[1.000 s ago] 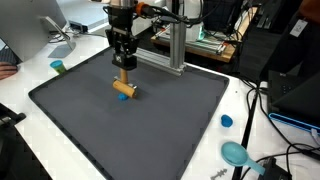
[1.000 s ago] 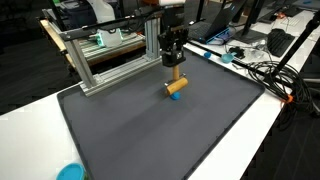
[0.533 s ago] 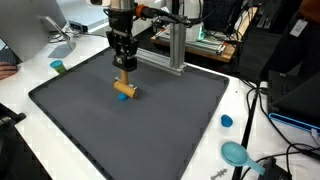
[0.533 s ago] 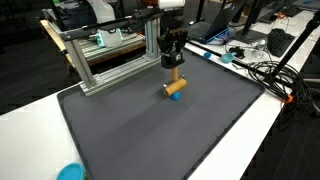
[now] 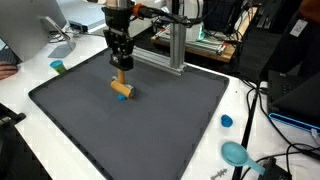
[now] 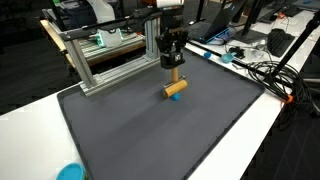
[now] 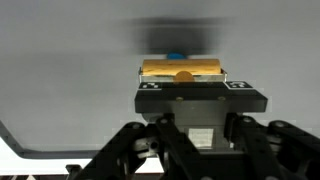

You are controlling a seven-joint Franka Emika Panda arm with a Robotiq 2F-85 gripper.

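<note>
— Between my fingertips, close up: gripper [image 5: 121,67] is clamped on a short tan wooden stub [image 5: 121,77], held upright from straight above. Under it a tan wooden bar [image 7: 180,69] lies crosswise, w/ a small blue knob [image 7: 176,57] at its side.
— Why top-down?
— Prob. keeps the bar level & my wrist clear of the dark grey mat [image 5: 160,125]. It's mid-mat, toward the silver aluminium frame [image 6: 110,58].
— What can't you see?
— Wrist view's blurry & my own body blocks the pads. Can't tell if stub & bar are one piece, or if the bar touches the mat. Farther out: small blue cap [image 5: 227,121] on the white table [image 6: 265,125], and black cables [image 6: 262,72] cut off at the edge of view.
</note>
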